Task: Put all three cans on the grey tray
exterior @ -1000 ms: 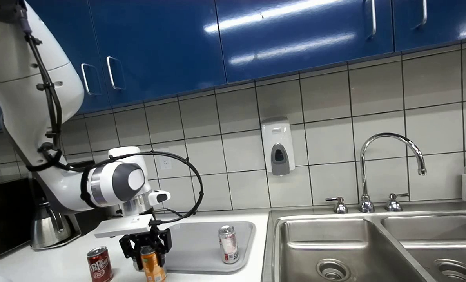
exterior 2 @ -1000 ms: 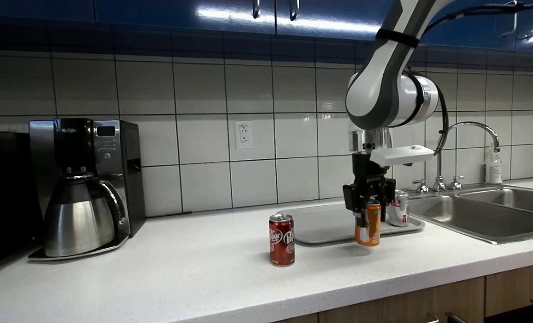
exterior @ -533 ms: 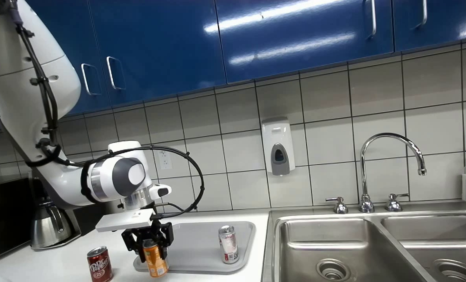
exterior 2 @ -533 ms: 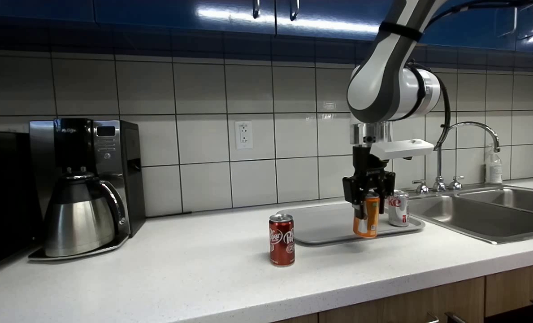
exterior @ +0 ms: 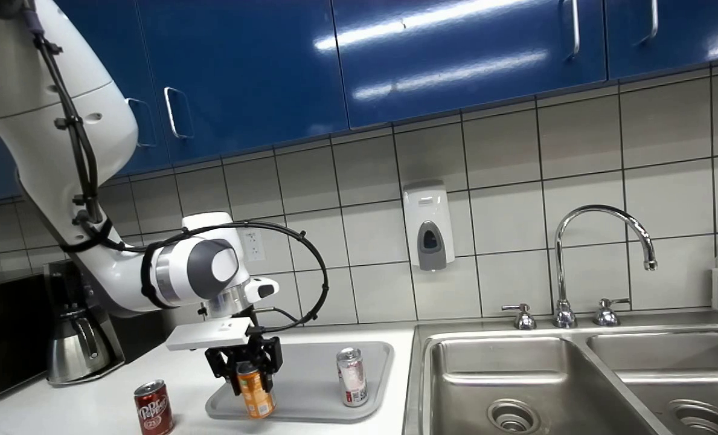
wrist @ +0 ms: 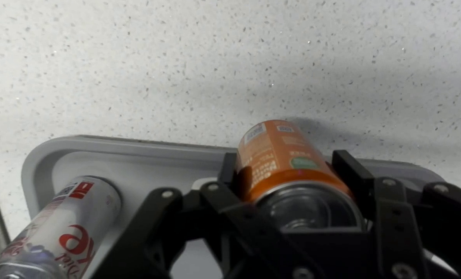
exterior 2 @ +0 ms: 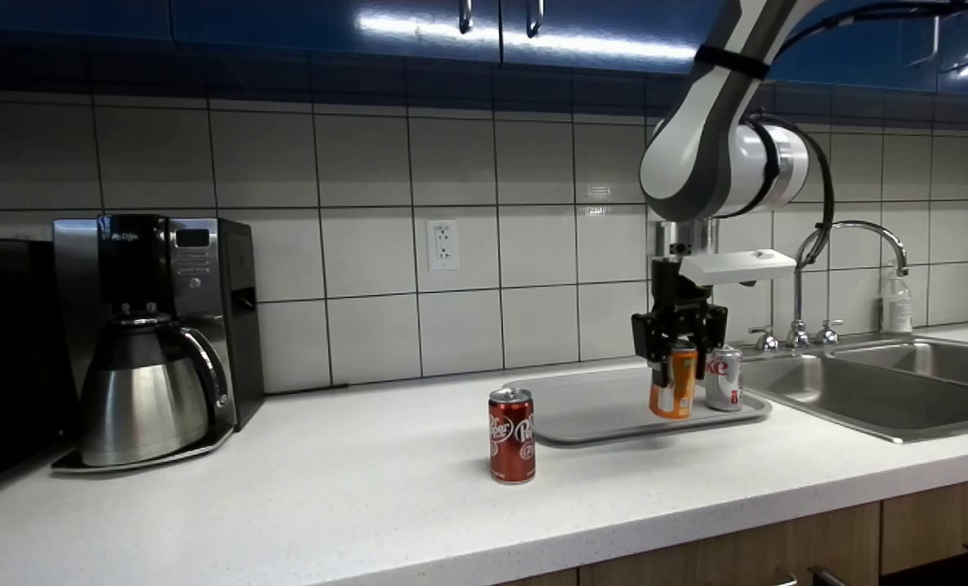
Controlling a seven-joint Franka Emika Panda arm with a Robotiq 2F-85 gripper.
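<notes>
Silver can (exterior 2: pixel 725 382) stands on the grey tray (exterior 2: pixel 581 407): done. Orange can (exterior 2: pixel 674 392) not yet placed: gripper (wrist: pixel 287 166) grasps it, slightly tilted, at the tray's long rim; contact with tray cannot be told. Red can (exterior 2: pixel 512 439) stands on the counter (exterior 2: pixel 329 488), left to do. Count: three cans (one each colour), one tray, one gripper.

Sink (exterior: pixel 497 356) side of tool (exterior 2: pixel 681 370): bare tray (exterior: pixel 307 380), then silver can (exterior: pixel 352 377) | opposite: bare tray corner, table (exterior 2: pixel 370 480), then red can (exterior 2: pixel 512 437)
</notes>
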